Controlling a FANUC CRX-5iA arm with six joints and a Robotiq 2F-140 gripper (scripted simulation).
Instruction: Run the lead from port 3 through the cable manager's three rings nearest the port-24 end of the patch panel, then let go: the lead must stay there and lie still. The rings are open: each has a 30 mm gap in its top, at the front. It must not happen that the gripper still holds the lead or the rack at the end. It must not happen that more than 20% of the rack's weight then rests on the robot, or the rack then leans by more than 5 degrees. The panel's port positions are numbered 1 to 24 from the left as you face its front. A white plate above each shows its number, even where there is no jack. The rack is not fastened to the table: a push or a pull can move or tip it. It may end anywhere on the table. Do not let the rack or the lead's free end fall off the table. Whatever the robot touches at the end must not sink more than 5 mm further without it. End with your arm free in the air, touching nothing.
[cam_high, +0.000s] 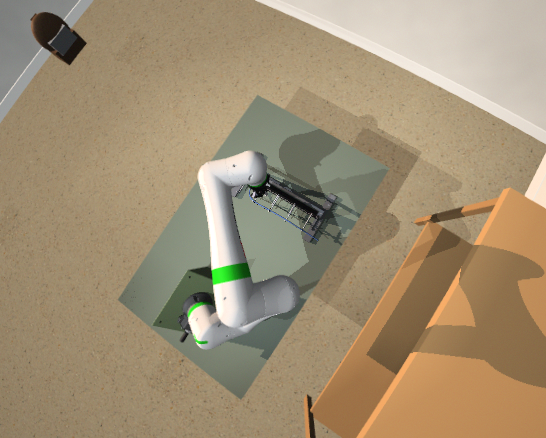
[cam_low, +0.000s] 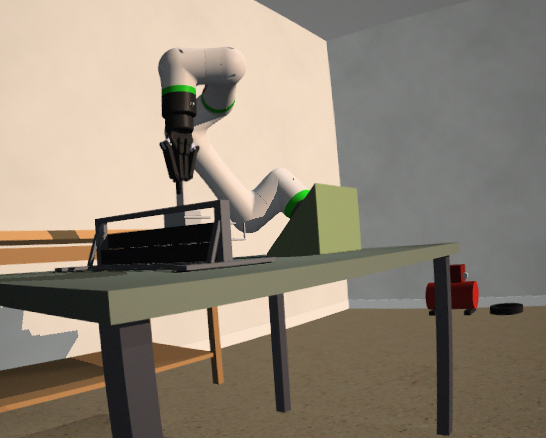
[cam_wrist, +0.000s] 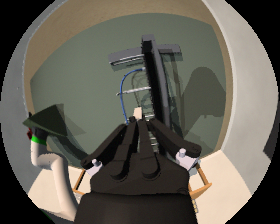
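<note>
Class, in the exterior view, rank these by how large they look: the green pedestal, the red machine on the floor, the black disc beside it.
1. Green pedestal, largest.
2. Red machine.
3. Black disc, smallest.
The pedestal sits nearer the camera, so true sizes stay unsure.

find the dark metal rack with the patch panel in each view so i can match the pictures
Top: the dark metal rack lies just right of centre on the table, running diagonally from the arm's wrist.
Exterior: left of centre, standing on the table below the black gripper.
Wrist: upper centre, its dark top bar running away above the shut fingertips.
Shared landmark: the grey-green table, seen under the rack in all three.
</note>
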